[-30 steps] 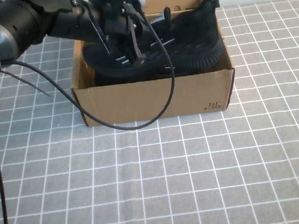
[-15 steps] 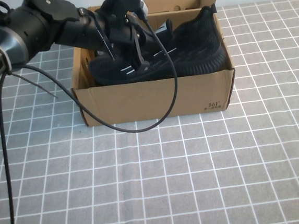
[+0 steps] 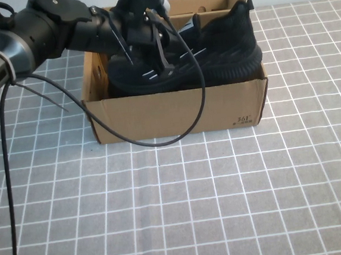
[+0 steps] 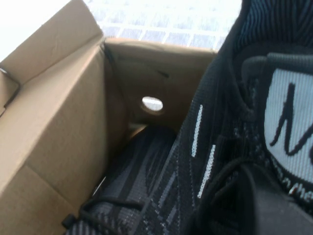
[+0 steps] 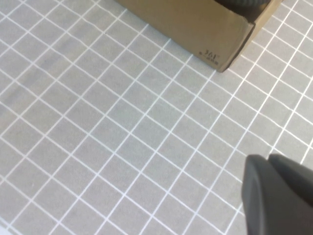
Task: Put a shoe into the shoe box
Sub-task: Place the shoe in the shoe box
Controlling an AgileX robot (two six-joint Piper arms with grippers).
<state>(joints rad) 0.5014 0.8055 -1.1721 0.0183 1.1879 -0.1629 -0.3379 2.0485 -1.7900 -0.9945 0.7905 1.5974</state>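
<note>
- Black knit sneaker (image 3: pixel 211 49) is sitting partly inside the brown cardboard shoe box (image 3: pixel 175 112), its heel riding above the rim at the box's right end, so it is judged not yet fully seated.
- Left claw (image 3: pixel 151 42) is reaching over the box's left end and is pinching the sneaker near the tongue and laces, probably to steer the toe down along the wall.
- Second matching shoe (image 4: pixel 142 171) is lying lower in the box, beneath and beside the held one, which may be why the sneaker is sitting high.
- Right claw (image 5: pixel 279 196) is hovering over the gridded table (image 3: pixel 225 206) near the box's printed corner, pressed together and holding nothing.
- Left claw's fingertips are being hidden among black laces and cable (image 3: pixel 188 120), so the exact grip spot is hard to make out.
</note>
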